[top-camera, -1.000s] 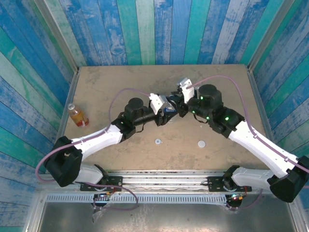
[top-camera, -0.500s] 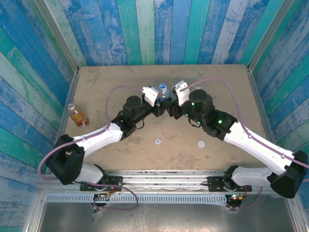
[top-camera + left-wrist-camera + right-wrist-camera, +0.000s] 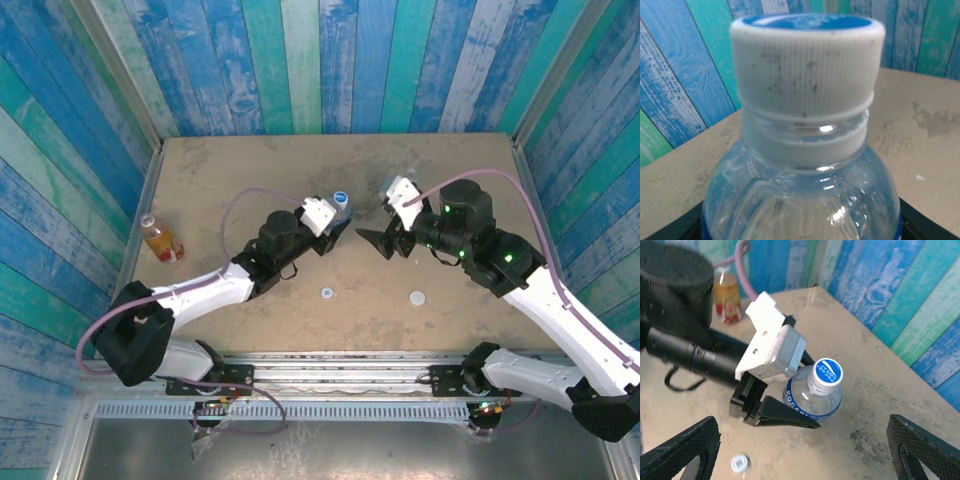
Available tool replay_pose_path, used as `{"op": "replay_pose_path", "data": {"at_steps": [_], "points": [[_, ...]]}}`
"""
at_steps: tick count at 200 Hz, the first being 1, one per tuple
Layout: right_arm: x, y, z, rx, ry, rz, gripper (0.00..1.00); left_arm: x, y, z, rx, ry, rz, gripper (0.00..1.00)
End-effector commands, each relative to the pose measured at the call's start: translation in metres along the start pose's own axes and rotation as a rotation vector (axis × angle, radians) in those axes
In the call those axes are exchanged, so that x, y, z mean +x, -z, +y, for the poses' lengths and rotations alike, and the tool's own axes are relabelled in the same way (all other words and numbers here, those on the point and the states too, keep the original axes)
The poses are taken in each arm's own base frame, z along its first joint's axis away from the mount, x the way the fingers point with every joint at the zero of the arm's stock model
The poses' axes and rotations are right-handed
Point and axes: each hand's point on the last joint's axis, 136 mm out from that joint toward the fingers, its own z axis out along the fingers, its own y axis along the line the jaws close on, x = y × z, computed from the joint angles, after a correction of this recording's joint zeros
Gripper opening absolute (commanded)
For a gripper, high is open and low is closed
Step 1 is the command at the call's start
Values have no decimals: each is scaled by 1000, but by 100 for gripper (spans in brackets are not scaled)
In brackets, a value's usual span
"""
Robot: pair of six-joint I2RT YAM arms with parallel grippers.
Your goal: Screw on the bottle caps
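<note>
Released since the earlier frame, the blue-labelled bottle (image 3: 338, 214), cap (image 3: 341, 198) on, is being gripped by the left end effector (image 3: 333, 226) alone, near the centre of the surface (image 3: 230, 170). The right end effector (image 3: 382, 226), jaws spread, is being drawn away toward 3 o'clock. A half-seated cap could be shaken loose. Thread engagement is being hidden under the cap's skirt, and the left fingertips behind the bottle.

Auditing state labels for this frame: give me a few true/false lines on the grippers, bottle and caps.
1. The left gripper is shut on the blue-label bottle. True.
2. That bottle's neck is bare. False: a blue-topped cap sits on it.
3. The right gripper pinches that cap. False: it is open, apart from the bottle.
4. A loose cap and a second loose cap lie on the table. True.
</note>
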Motion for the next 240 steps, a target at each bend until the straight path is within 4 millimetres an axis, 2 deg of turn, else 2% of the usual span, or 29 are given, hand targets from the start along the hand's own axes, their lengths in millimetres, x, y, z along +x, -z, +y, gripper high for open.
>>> {"op": "replay_pose_path", "data": {"at_steps": [1,23,26,46,73,115,150,202,240], "points": [[14,6,12,-101,248,90,90,-5,16,-5,-45,-174,4,0],[23,4,0,-145,338,200,89,8,23,-9,-59,-214,2,0],[23,4,-1,-151,354,211,89,0,28,-7,-68,-217,-25,0],[30,-3,-4,-188,413,273,83,-1,35,-10,-70,-243,-42,0],[27,-20,4,-262,420,278,69,-1,39,-17,-35,-281,-59,0],[37,-45,13,-291,487,337,63,4,39,-30,38,-323,-50,0],[36,-54,22,-336,493,320,52,5,37,-31,45,-320,-43,0],[39,-64,31,-386,483,312,49,5,36,-31,47,-317,-45,0],[39,-69,32,-399,471,309,37,7,36,-31,45,-318,-47,0]]}}
